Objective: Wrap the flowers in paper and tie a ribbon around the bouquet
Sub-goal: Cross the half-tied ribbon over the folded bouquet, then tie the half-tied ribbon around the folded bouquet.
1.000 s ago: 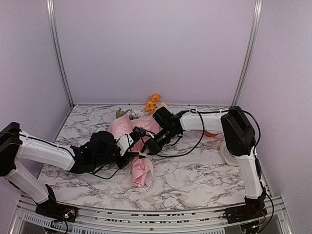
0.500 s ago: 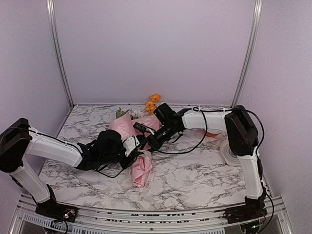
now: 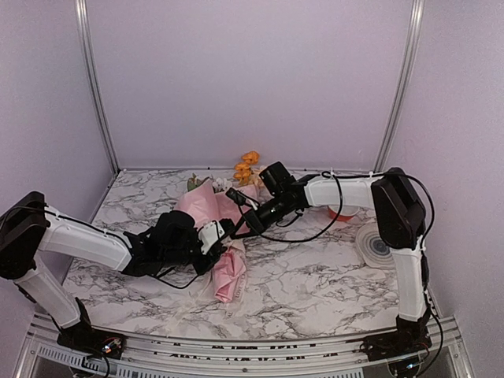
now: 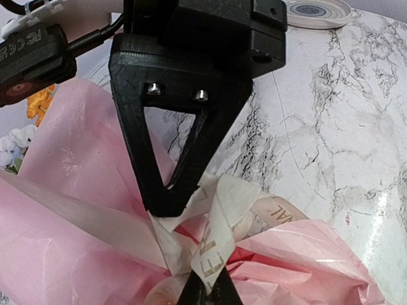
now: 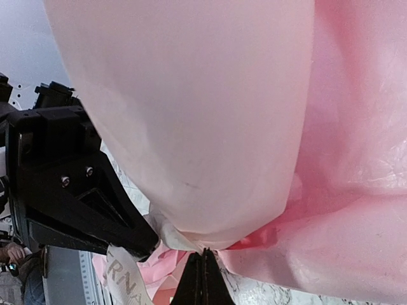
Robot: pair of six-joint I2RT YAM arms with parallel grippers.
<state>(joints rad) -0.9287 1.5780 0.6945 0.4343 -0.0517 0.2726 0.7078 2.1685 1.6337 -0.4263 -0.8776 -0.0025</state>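
Tie: left hand (image 4: pixel 205 287) and right hand (image 5: pixel 203 267) each clamped on floppy cream lettered ribbon (image 4: pixel 219 210) at pink paper-cone bouquet (image 3: pixel 228 269) waist; draw ends apart evenly, low, without tearing.

Marble tabletop (image 3: pixel 315 276), white round disc (image 3: pixel 376 246), lilac walls (image 3: pixel 252 79)

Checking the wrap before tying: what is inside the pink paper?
Orange and white flower heads poke out the far end of the pink paper; the stems inside are covered, so unseen.
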